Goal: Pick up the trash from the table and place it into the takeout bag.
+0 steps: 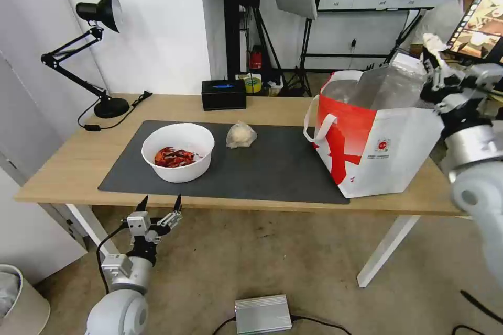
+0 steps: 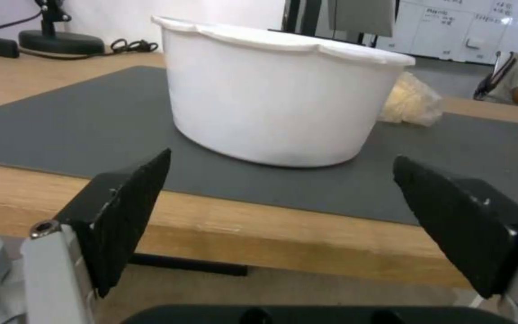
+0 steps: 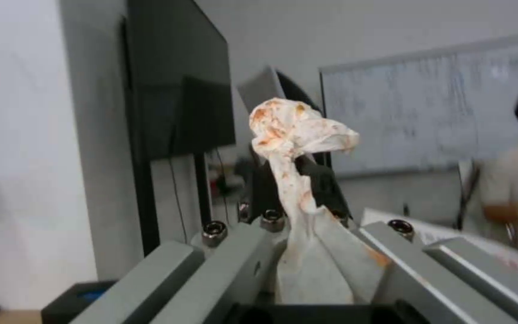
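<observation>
On the table [image 1: 68,162], a white bowl of red shells [image 1: 178,152] stands on the dark mat, with a plastic-wrapped pale lump [image 1: 241,135] just behind and to its right. The white and red takeout bag [image 1: 377,146] stands open at the table's right end. My right gripper [image 1: 434,65] is raised over the bag's right rim, shut on a crumpled, orange-stained tissue [image 1: 433,42] [image 3: 292,130] that sticks up from the closed jaws of that gripper [image 3: 310,234]. My left gripper [image 1: 160,204] [image 2: 281,158] is open, low before the table's front edge, facing the bowl [image 2: 277,90] and lump [image 2: 412,101].
A black tissue box [image 1: 224,94] sits at the table's back edge and a black desk lamp [image 1: 105,52] at its back left. A grey metal box [image 1: 262,314] lies on the floor, and a pale bin [image 1: 13,298] stands at the lower left.
</observation>
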Robot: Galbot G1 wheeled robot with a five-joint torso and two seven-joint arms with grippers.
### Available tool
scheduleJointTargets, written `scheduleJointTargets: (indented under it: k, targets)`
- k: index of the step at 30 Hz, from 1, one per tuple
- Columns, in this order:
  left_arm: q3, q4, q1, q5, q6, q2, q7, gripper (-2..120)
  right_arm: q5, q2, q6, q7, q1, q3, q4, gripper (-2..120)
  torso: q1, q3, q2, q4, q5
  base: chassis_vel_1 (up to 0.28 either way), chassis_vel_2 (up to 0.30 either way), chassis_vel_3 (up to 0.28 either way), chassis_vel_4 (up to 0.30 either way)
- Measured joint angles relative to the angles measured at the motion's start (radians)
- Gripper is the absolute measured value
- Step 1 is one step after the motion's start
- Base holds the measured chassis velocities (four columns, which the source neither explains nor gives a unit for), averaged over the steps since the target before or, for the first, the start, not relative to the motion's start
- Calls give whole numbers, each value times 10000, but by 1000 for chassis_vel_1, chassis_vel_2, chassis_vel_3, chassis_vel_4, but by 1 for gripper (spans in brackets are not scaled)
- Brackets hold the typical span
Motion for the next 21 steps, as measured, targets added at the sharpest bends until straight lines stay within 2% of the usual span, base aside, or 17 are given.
scheduleJointTargets:
  k: [1,4,9,12,14,15,16,18,19,21]
  targets:
    - [0,0,0,0,0,0,0,100,0,0,0,0,0,0,0,0,0,0,0,0,0,0,0,0,0]
    - [-18,0,-13,8,-3,11,2,100,1128,-343,-1112,685,564,-142,-173,0,0,0,0,0,1,0,0,0,0]
    - [-26,-6,-57,9,-3,28,2,100,2187,-688,-2037,1399,1159,-378,-485,0,0,0,-1,1,1,0,0,0,0]
    - [-29,-18,-65,9,-3,25,2,100,3083,-915,-2986,2062,1835,-530,-824,0,0,0,0,0,0,0,0,0,0]
    - [-29,-18,-64,10,-3,23,2,100,3411,-956,-3182,2323,2057,-609,-938,0,0,0,0,-1,0,0,0,0,0]
    - [-26,-18,-65,22,-2,22,3,100,3915,-1008,-3421,2690,2395,-775,-1129,6,0,0,0,-1,0,0,0,0,0]
    - [-26,-18,-65,22,-2,22,3,100,3915,-1008,-3421,2690,2395,-775,-1129,6,0,0,0,-1,0,0,0,0,0]
    - [3,-47,-83,27,10,73,0,100,4683,-1098,-3718,3170,3050,-1205,-1564,16,0,0,0,0,1,0,0,0,0]
    - [3,-47,-83,27,10,73,0,100,4683,-1098,-3718,3170,3050,-1205,-1564,16,0,0,0,0,1,0,0,0,0]
    - [35,-91,-126,28,53,134,-4,100,5535,-1157,-4027,3767,3847,-1772,-2011,26,0,0,0,0,0,0,0,0,0]
